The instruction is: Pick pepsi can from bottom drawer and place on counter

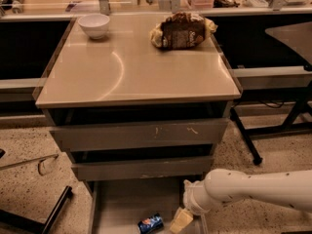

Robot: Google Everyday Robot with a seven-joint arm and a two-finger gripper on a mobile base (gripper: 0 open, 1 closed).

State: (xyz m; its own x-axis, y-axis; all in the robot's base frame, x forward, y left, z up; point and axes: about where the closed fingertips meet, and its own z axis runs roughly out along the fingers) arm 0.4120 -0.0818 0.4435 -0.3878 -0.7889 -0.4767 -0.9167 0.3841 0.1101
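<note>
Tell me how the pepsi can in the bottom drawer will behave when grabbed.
The pepsi can lies on its side on the flat floor of the bottom drawer, so a nudge would probably roll it. Its smooth metal looks rigid but possibly slippery. The tool hangs close beside it.

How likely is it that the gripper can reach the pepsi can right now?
Probably yes. The gripper hangs over the open bottom drawer, just beside the pepsi can, with nothing visible between them.

Warm, dim light; a curved glare streaks the surface (136,67); the tool (180,221) hangs low over the dusky bottom drawer (117,204).
</note>
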